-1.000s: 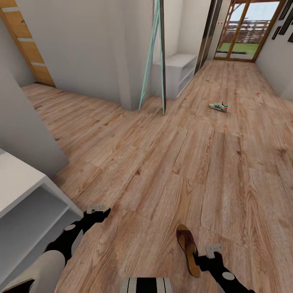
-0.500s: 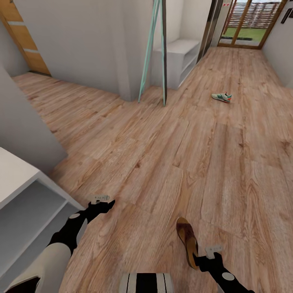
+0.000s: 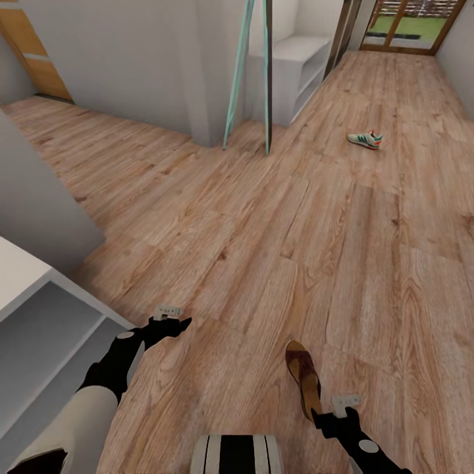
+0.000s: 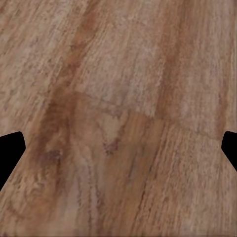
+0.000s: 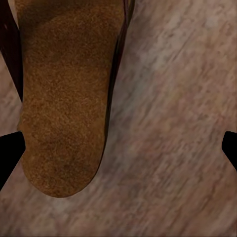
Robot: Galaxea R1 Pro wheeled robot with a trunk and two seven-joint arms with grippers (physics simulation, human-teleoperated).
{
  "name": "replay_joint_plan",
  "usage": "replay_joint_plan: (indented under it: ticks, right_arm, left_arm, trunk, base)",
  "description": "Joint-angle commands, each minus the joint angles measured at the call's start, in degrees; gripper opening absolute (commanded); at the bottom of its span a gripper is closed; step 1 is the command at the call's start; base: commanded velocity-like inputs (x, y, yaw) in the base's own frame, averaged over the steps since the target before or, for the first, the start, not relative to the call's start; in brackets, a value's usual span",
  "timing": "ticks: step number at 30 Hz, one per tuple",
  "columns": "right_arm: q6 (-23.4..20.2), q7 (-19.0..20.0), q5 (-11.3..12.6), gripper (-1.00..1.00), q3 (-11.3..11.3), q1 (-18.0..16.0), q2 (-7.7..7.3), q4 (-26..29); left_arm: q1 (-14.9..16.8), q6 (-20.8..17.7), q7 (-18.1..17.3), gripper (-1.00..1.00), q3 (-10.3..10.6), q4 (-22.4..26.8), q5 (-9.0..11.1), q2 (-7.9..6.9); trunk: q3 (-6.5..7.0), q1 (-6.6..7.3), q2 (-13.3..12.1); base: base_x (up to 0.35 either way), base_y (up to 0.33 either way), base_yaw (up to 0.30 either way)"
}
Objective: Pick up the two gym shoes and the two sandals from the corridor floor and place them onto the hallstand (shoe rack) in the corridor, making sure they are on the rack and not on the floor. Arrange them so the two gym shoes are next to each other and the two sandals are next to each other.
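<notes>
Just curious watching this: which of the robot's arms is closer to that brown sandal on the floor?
The right. The right gripper sits just at the heel end of the sandal; the left gripper hangs over bare floor, well off to the side.

A teal-framed mirror (image 3: pixel 249 72) leans against a white wall corner (image 3: pixel 197 72).

The light brown wood-plank laminate floor (image 3: pixel 250 230) runs the length of the white-walled passage. One small dark brown leather sandal with a tan footbed (image 3: pixel 303 378) lies flat on it close by, and one white lace-up sneaker with green stripes and an orange heel (image 3: pixel 365 139) sits on the planks well apart, farther down.
</notes>
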State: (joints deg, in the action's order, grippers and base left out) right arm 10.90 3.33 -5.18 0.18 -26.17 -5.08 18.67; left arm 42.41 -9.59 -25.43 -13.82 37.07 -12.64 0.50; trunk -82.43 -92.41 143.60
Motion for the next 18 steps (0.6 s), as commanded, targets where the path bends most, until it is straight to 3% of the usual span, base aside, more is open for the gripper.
replay_joint_plan:
  ticks: [1,18]
  right_arm:
    - [0.2,0.0,-0.5,1.00,0.0,0.0,-0.02,0.0]
    - [0.2,0.0,-0.5,1.00,-0.1,0.0,-0.02,0.2]
  left_arm:
    - [0.0,-0.6,-0.5,1.00,-0.2,0.4,-0.2,0.08]
    - [-0.1,-1.0,-0.5,1.00,-0.1,0.9,-0.1,0.02]
  trunk:
    - [-0.13,0.01,0.0]
    - [-0.84,0.01,0.0]
  base:
    - [0.000,0.000,0.000]
    - [0.000,0.000,0.000]
